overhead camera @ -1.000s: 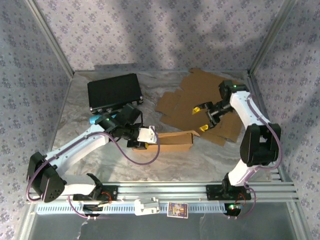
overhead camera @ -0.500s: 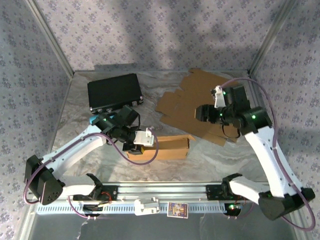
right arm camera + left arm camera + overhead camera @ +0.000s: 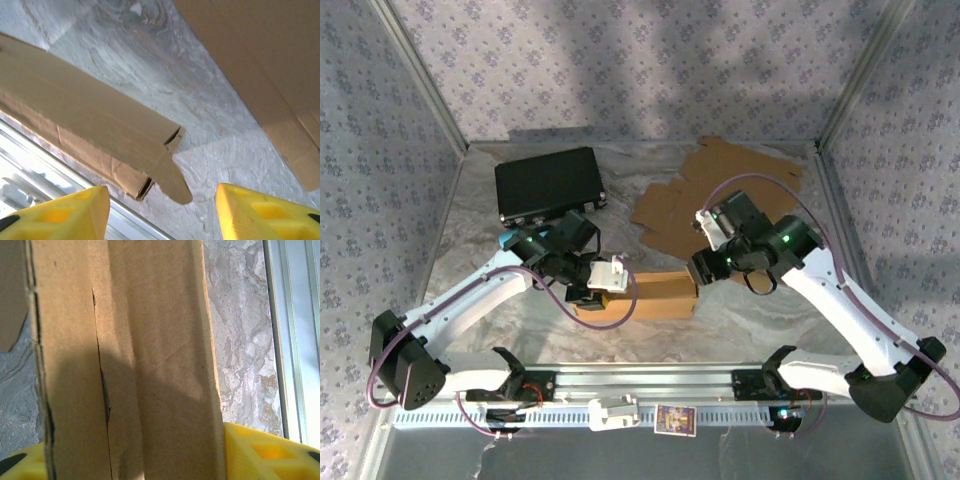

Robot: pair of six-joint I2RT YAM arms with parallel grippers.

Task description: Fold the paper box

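One risk we see: the paper box (image 3: pixel 655 296), a little back from the counter's (image 3: pixel 745 325) near edge, sits within our left tool (image 3: pixel 592 292), grip unclear to us, so our open right tool (image 3: pixel 162 212) may shove it askew.

A black case (image 3: pixel 548 183) lies at the far left of the marbled table (image 3: pixel 740 325) (a little askew to its edge). A small picture card (image 3: pixel 674 419) sits by the near metal rail (image 3: pixel 700 380); patterned walls (image 3: pixel 620 60) surround it.
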